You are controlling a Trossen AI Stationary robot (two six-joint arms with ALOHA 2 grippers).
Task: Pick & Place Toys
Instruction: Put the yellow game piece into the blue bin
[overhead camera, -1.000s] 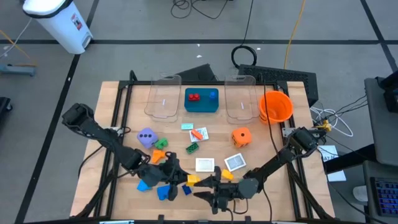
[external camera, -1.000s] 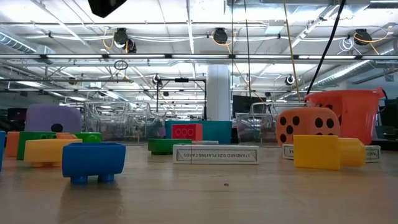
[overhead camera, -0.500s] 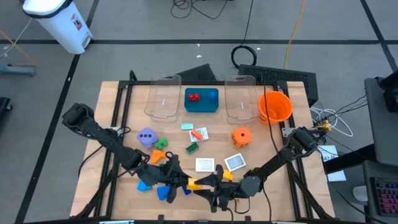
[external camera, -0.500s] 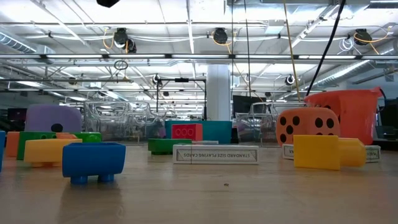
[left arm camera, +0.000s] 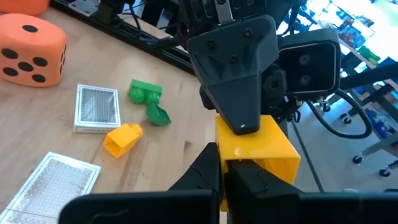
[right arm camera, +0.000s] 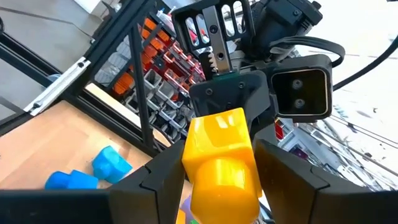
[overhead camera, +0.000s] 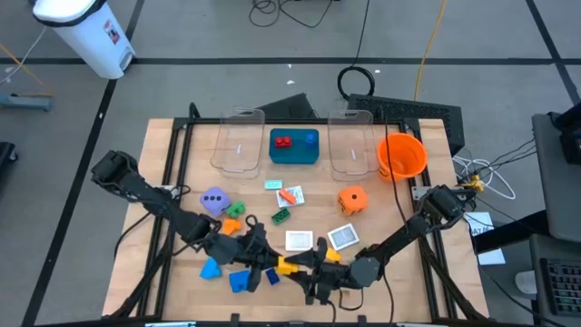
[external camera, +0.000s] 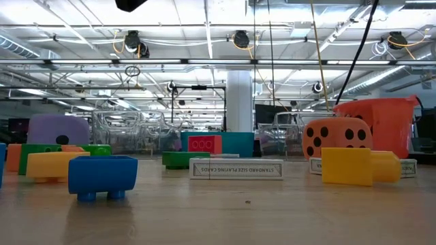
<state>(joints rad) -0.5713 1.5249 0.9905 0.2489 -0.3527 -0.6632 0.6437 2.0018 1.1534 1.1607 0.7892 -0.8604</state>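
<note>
Yellow brick [overhead camera: 288,266] spans lengthwise between both tools.

My two grippers meet nose to nose over the front of the table [overhead camera: 163,195], both on one yellow brick [overhead camera: 287,266], so neither can push straight ahead: my left gripper [overhead camera: 270,263] blocks my right gripper [overhead camera: 304,269] and the other way round. Taking that brick as my mark: just to its left lie blue bricks [overhead camera: 238,278] under my left arm. Behind it two white cards [overhead camera: 300,241] lie flat and low, with an orange die [overhead camera: 352,200] farther back. The far edge is walled by clear bins [overhead camera: 238,143], a teal tray [overhead camera: 294,146] and an orange bowl [overhead camera: 402,155]. Bare wood lies open to the right of the die.
</note>
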